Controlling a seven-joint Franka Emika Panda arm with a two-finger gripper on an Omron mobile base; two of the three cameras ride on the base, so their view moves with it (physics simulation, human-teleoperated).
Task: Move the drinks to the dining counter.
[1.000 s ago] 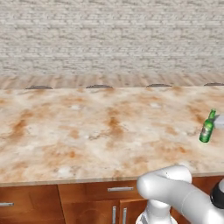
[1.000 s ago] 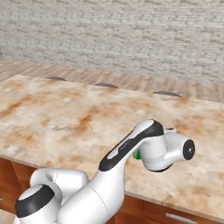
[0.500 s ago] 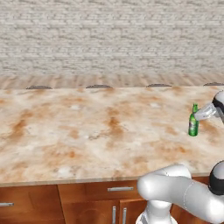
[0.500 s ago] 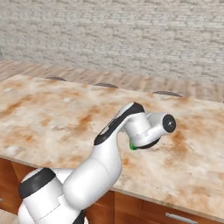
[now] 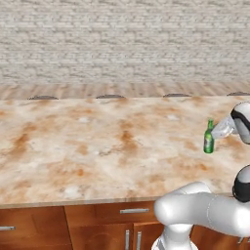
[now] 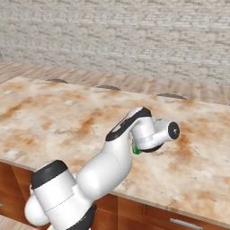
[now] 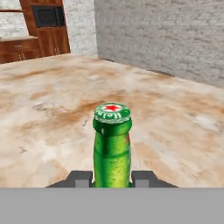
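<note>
A slim green bottle (image 5: 209, 138), one of the drinks, stands upright low over the right part of the dining counter (image 5: 97, 146). My gripper (image 5: 215, 134) is shut on it from the right side. The right base view has a sliver of the green bottle (image 6: 135, 149) peeking out under my hand, above the marbled dining counter (image 6: 54, 112). Seen from the hand, the bottle (image 7: 112, 144) with its red-star cap sits between my two fingertips (image 7: 81, 178), gripper (image 7: 112, 179) shut on its body. Whether its base touches the top I cannot tell.
Brown cabinets with silver bar handles (image 5: 134, 211) front the counter. Dark round stool tops (image 5: 110, 96) line its far edge before a grey brick wall (image 5: 122, 44). Wooden cabinets with a dark oven (image 7: 48, 17) stand far off beyond the counter.
The arm has carried the green bottle leftward over the counter, away from the right edge, and it now sits slightly lower. The gripper stayed shut on it.
</note>
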